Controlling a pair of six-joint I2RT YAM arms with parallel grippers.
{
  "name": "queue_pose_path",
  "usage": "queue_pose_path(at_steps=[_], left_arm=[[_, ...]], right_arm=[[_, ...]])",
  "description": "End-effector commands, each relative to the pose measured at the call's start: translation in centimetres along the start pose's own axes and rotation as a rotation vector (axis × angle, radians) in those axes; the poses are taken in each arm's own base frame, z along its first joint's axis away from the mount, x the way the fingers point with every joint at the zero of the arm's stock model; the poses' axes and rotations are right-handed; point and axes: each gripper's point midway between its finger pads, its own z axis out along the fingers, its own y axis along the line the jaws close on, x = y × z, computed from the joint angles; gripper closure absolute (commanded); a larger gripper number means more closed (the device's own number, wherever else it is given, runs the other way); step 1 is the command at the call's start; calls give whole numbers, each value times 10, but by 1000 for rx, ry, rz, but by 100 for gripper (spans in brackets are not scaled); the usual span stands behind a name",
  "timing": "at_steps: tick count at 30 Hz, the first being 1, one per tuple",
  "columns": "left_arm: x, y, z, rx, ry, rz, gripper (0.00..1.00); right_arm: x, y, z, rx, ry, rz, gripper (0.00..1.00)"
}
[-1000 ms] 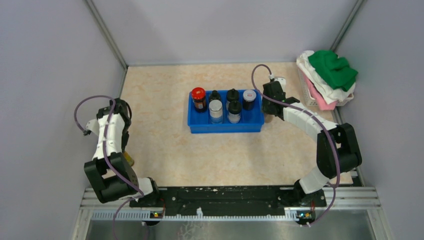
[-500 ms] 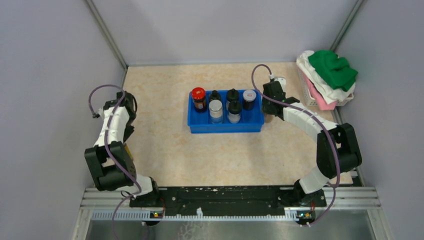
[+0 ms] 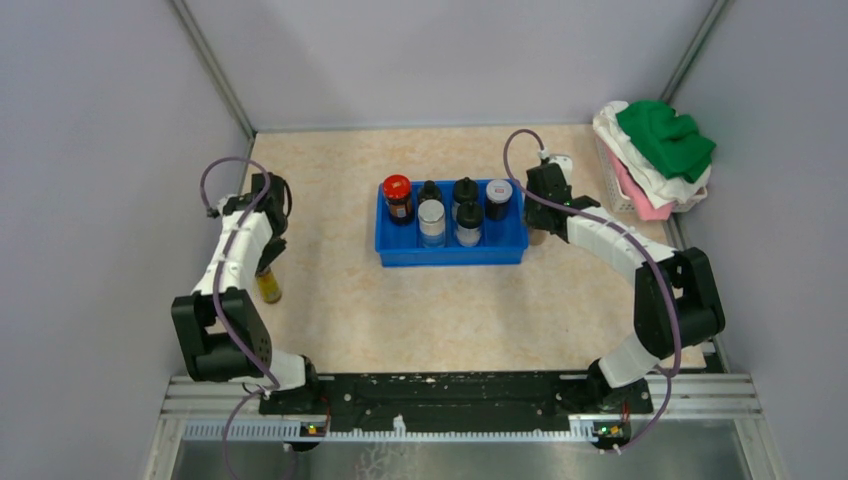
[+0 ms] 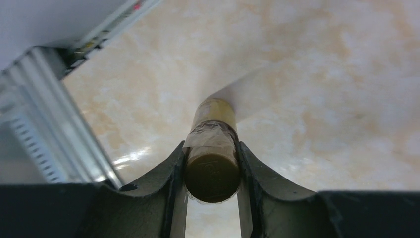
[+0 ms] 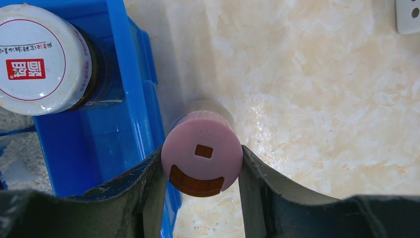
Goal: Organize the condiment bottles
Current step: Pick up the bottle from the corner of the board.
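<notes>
Squarely, left jaws clamp olive-capped bottle point(image 4: 212, 168), right jaws pink-capped bottle point(image 5: 202, 153).

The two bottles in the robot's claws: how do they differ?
The left gripper holds the olive-capped bottle, far from the blue tray; the right gripper holds the pink-capped bottle, just outside the tray's wall. Both are clamped at the cap.
</notes>
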Motion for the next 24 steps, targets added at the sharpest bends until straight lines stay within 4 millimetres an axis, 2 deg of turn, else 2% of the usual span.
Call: queue_pose_path(at_steps=[1,8,16,24], left_arm=[[-12,-75,-31,402,8,-93,100],[-21,-104,-58,621,-60,-9,100],[-18,-132,-65,727,-76,97,100],[-20,-166,-76,805,-104,201,100]], right_arm=[[61,-2,2,-9,193,-45,100],[57,-2,-1,-8,181,-34,100],[62,-9,-6,11,163,-7,100],[60,-31,-4,95,141,34,100]])
